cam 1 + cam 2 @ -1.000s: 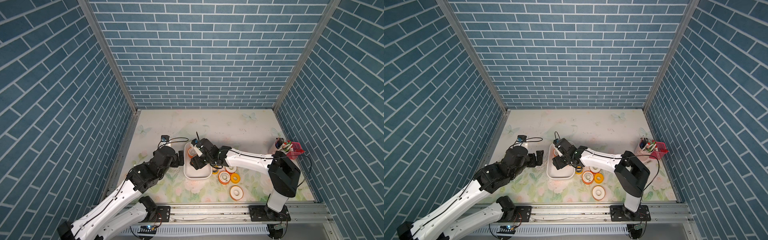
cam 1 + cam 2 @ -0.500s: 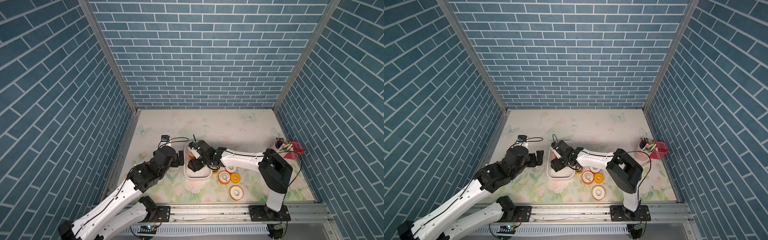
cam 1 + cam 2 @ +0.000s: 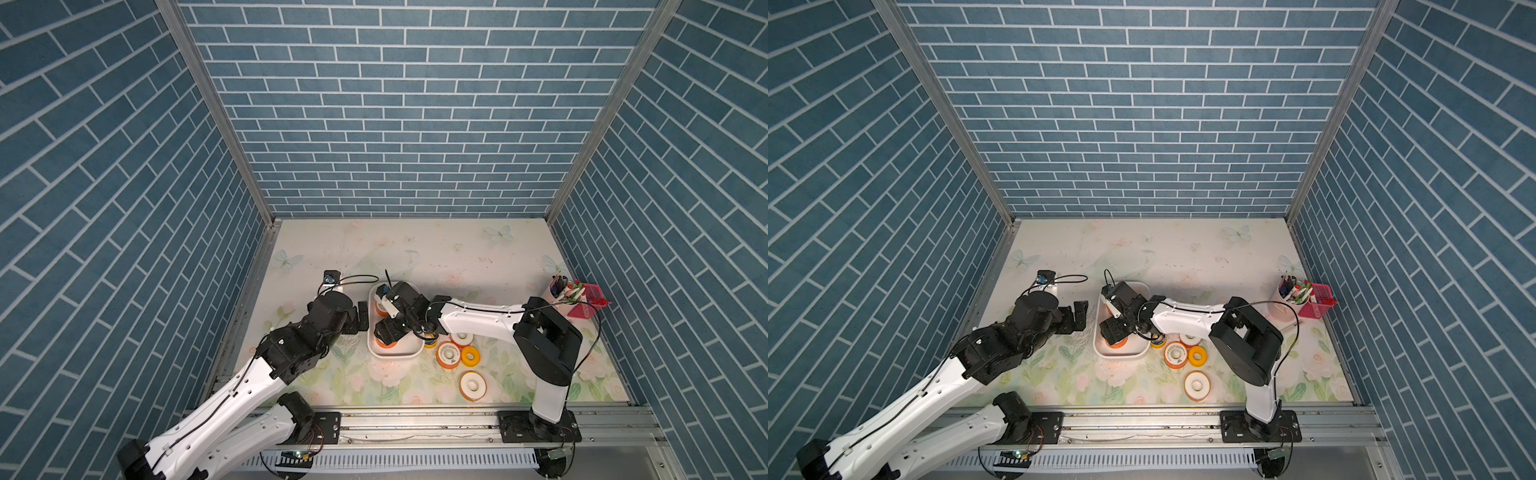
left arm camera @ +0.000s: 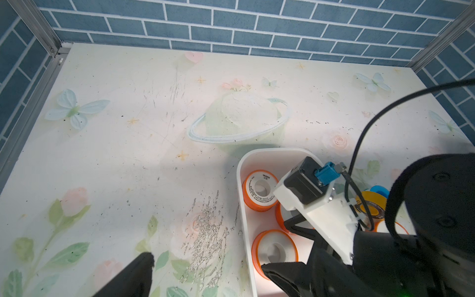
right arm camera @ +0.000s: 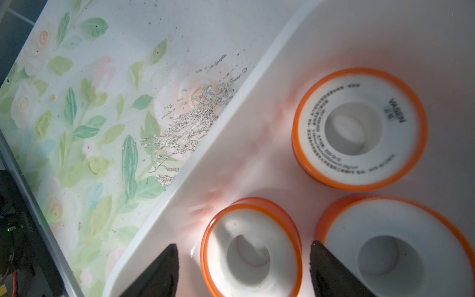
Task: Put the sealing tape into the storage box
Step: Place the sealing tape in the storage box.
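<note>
In both top views my right gripper (image 3: 387, 337) hangs low inside the box (image 3: 395, 354). My left gripper (image 3: 357, 319) sits just outside the box's left wall, jaws spread wide and empty. More tape rolls (image 3: 449, 354) lie on the table (image 3: 415, 257) just right of the box. The left wrist view shows orange rolls (image 4: 260, 190) lying flat in the box. In the right wrist view my right fingers (image 5: 162, 272) stand open on either side of one orange roll (image 5: 252, 253) on the box floor, with a gap showing beside one finger.
</note>
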Tool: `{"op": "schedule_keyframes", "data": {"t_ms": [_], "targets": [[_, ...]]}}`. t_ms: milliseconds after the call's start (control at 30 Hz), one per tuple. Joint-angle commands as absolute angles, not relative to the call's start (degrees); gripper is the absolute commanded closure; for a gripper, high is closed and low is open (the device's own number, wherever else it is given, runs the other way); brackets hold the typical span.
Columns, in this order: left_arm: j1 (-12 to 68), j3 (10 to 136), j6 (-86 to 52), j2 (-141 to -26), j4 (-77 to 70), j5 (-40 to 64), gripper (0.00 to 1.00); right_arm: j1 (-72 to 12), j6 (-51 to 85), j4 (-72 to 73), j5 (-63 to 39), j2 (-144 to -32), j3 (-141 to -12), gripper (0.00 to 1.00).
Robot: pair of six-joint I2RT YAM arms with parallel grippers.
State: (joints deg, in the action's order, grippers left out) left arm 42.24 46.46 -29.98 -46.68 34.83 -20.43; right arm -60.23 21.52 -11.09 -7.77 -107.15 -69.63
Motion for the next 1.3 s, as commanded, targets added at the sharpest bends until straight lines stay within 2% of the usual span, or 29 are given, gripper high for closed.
{"op": "schedule_keyframes", "data": {"t_ms": [0, 100, 233, 433, 633, 800, 1267], "targets": [[41.84, 45.88, -29.83, -46.73, 34.45, -20.81, 0.00, -60.55, 19.62, -10.59, -6.52, -106.61, -70.92, 0.21], [41.84, 45.88, -29.88, -46.64, 34.45, -20.82, 0.00, -60.61, 18.20, -12.08, -5.44, -104.94, -71.02, 0.28], [41.84, 45.79, -29.82, -46.40, 34.45, -20.83, 0.00, -60.52, 15.39, -16.52, -3.31, -102.74, -70.10, 0.44], [41.57, 45.79, -29.70, -46.54, 34.35, -20.48, 0.00, -60.44, 12.01, -20.87, -2.90, -99.51, -66.75, 0.80], [41.31, 45.79, -29.62, -46.83, 34.19, -20.21, 0.00, -60.47, 7.53, -26.57, -3.96, -101.32, -67.31, 0.96], [41.22, 45.79, -29.61, -46.85, 34.23, -20.36, 0.00, -60.47, 5.48, -27.68, -6.35, -102.84, -67.67, 0.98], [41.04, 45.73, -29.49, -47.06, 34.10, -19.95, 0.00, -60.47, 4.83, -26.83, -9.44, -109.22, -71.91, 0.97]]}}
